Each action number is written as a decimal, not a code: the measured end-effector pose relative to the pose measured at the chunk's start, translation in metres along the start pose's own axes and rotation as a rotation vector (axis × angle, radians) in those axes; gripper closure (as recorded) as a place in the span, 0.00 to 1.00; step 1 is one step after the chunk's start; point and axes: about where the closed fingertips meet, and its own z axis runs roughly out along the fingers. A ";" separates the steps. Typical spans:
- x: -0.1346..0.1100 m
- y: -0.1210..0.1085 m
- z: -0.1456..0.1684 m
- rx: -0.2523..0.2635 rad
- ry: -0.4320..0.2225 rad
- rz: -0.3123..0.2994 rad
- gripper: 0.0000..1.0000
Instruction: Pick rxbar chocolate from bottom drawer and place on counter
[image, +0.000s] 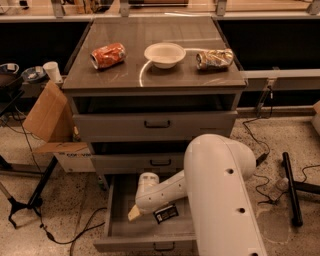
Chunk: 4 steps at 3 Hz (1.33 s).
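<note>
bottom drawer (111, 210) pulled open, grey, flat front w/ small dark handle; rxbar chocolate (165, 213), small flat black wrapper w/ white print, lies on drawer floor; pincer (134, 214) low inside drawer just beside bar, pale tip; can't tell if clenched or released; glossy grey-brown table (160, 80) carries crushed orange can (108, 55), round white bowl (165, 54), crumpled shiny can (214, 59)

- Warm, rather dim indoor light from above; the counter (150, 35) shines with pale glare beside the bowl (164, 54);
- the gripper (134, 214), low in the bottom drawer (122, 222), sits in soft shade
</note>
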 end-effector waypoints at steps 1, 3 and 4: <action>0.000 0.000 0.000 0.000 0.000 -0.001 0.00; 0.035 0.025 0.035 -0.004 0.019 0.005 0.00; 0.059 0.048 0.064 -0.030 0.008 0.002 0.00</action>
